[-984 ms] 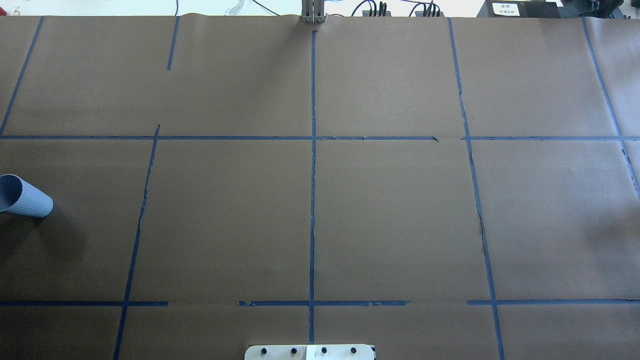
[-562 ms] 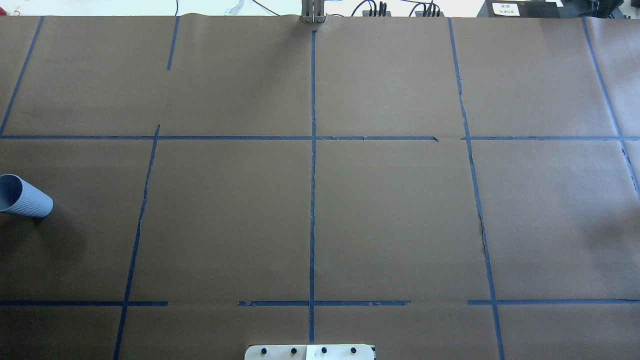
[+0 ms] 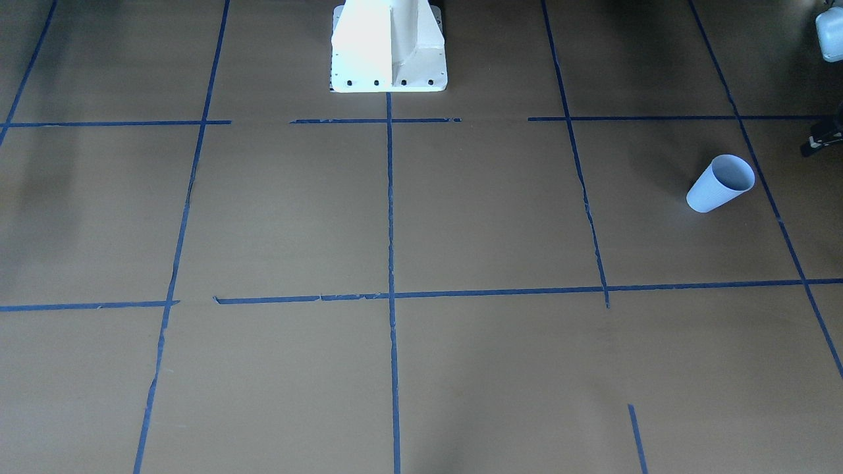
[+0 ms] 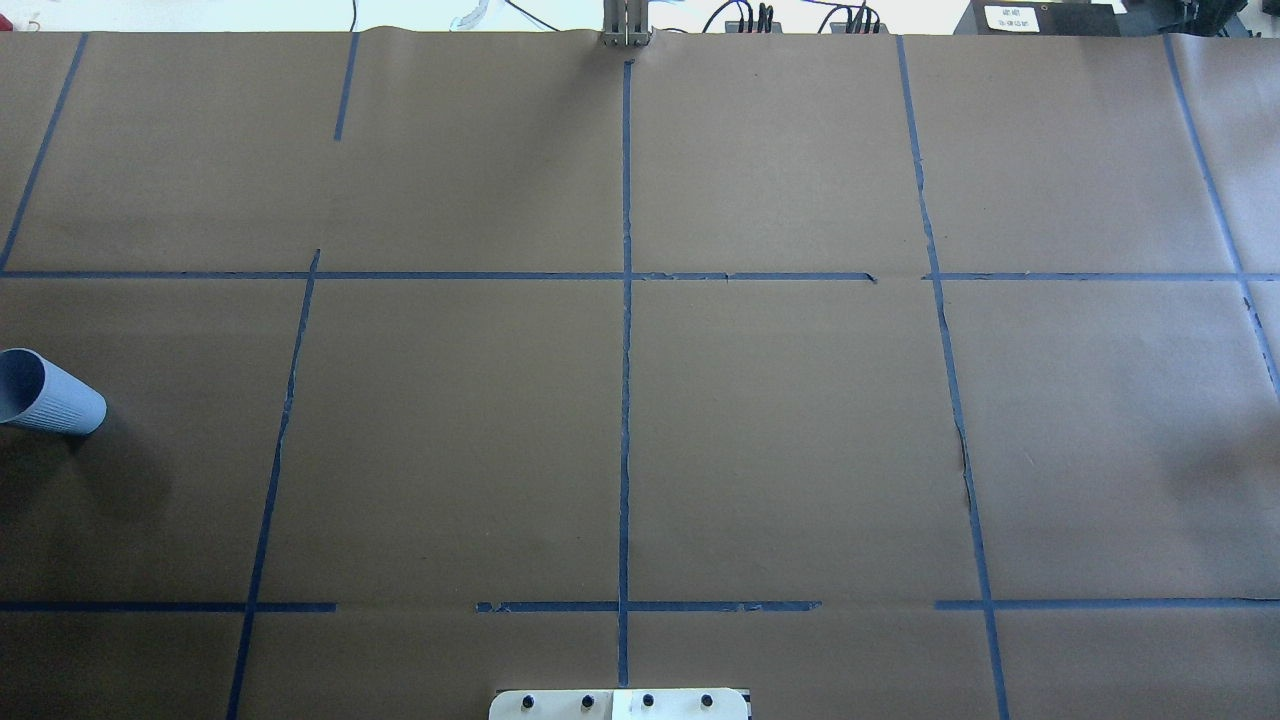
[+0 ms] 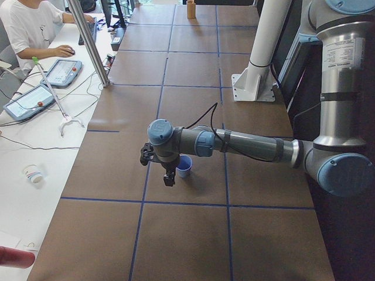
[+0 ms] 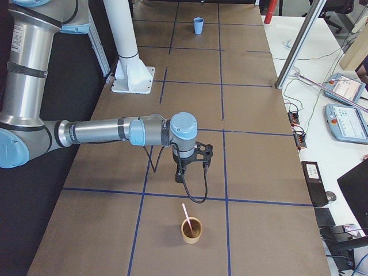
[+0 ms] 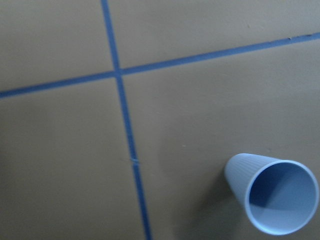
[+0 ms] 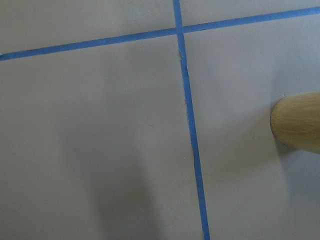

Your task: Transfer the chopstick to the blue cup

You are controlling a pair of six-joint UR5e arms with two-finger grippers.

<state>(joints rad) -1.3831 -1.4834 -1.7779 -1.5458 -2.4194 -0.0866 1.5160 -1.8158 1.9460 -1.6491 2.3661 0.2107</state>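
Note:
The blue cup (image 4: 45,392) stands upright near the table's left end, also seen as the blue cup (image 3: 720,184), (image 5: 184,166) and far off (image 6: 198,25). Its mouth (image 7: 282,195) is empty in the left wrist view. My left gripper (image 5: 169,178) hangs just beside it, above the table; it is open. The pinkish chopstick (image 6: 186,214) leans in a tan wooden cup (image 6: 192,230) at the table's right end, whose side (image 8: 300,120) shows in the right wrist view. My right gripper (image 6: 179,177) hovers short of that cup; it is open.
Brown paper with blue tape lines (image 4: 625,400) covers the table. The white robot pedestal (image 3: 388,46) stands at the near middle edge. A metal post (image 5: 89,41) and a side desk with tablets (image 5: 29,100) and a seated person (image 5: 26,29) lie beyond the far edge.

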